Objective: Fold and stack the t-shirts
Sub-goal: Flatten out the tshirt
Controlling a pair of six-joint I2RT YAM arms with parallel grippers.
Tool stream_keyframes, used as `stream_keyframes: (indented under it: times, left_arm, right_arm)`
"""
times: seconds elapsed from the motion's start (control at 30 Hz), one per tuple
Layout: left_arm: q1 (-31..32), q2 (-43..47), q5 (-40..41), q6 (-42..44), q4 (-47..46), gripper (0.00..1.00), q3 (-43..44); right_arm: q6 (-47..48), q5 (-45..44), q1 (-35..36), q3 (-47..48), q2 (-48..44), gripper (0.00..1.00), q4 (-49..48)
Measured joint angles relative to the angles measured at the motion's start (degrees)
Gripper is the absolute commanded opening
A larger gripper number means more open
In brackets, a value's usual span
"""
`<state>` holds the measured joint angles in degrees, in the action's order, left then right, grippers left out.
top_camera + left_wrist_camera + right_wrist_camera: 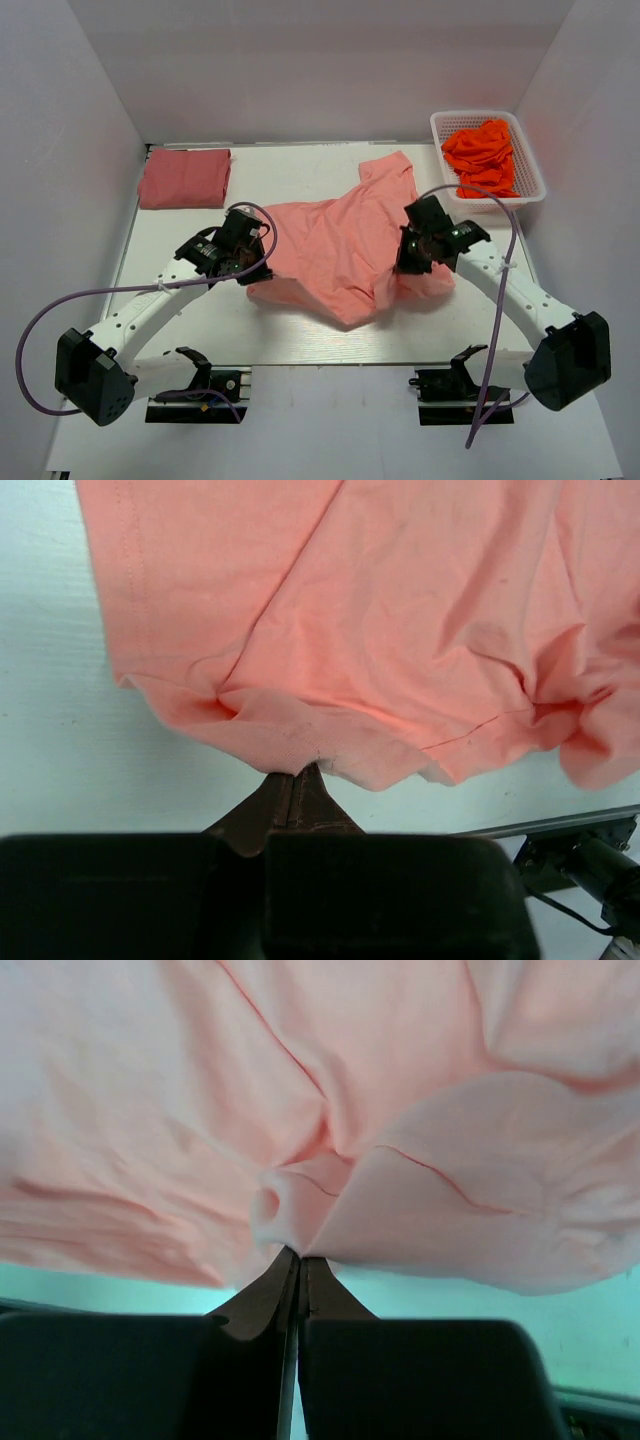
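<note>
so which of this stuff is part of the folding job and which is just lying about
Job in hand: salmon-pink t-shirt, rumpled mid-table; folded rose-red t-shirt, far left corner; left claw and right claw, both shut on the pink shirt's edge.
Lying about: white basket, far right corner; orange cloth piled in it.

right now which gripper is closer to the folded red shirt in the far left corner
Left. The left gripper, shut on the edge of the salmon-pink t-shirt, sits near-right of the folded rose-red t-shirt; the right gripper grips that same shirt farther right.
</note>
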<state>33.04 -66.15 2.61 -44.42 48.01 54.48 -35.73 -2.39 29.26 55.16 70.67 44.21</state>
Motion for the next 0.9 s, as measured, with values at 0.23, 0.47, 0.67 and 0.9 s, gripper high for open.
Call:
stream_keyframes:
  times: [0.23, 0.47, 0.67, 0.9]
  left_arm:
    - [0.0, -1.29, 0.44, 0.0, -2.62, 0.0, 0.46]
    - [0.0, -4.24, 1.64, 0.0, -3.02, 0.0, 2.56]
    - [0.0, -4.5, 1.9, 0.0, -3.04, 0.0, 2.58]
    - [0.0, -6.86, 1.86, 0.17, -3.08, 0.0, 2.45]
  right_arm:
    - [0.98, -3.82, -0.81, 19.5, 14.82, 0.2, 2.05]
    - [2.99, -13.62, -1.92, 38.23, 34.53, 0.9, 5.46]
    - [6.78, -14.03, -2.25, 25.99, 24.22, 0.85, 3.58]
    - [9.9, -8.52, -2.21, 7.3, 6.14, 0.73, 1.22]
